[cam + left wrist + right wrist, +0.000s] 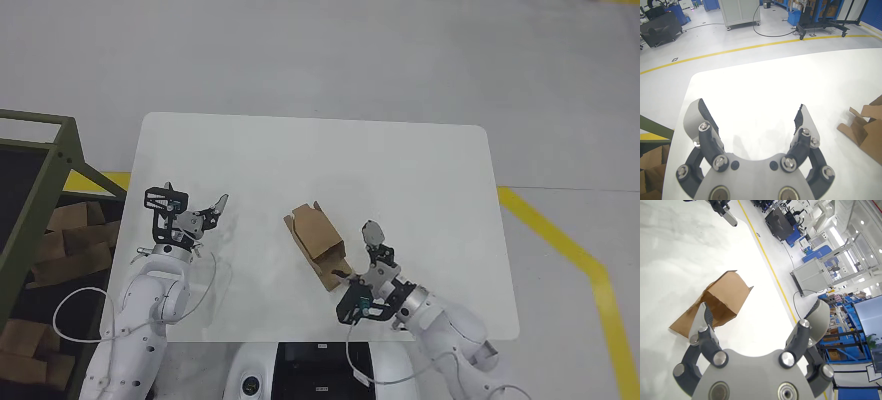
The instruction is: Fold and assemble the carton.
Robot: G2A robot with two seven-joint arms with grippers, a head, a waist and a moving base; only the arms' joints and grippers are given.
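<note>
The brown carton (318, 243) lies mid-frame on the desk (420, 170); the right hand (762, 308), spread, sits just lower right, one finger at its open end; the left hand (751, 113), spread, is well left.

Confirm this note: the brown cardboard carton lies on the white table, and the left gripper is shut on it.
Wrong in one respect. The left gripper holds nothing: the left wrist view shows it open over bare white table, apart from the brown cardboard carton. The carton does lie on the table.

left gripper (751, 106) and right gripper (762, 306) spread wide.
</note>
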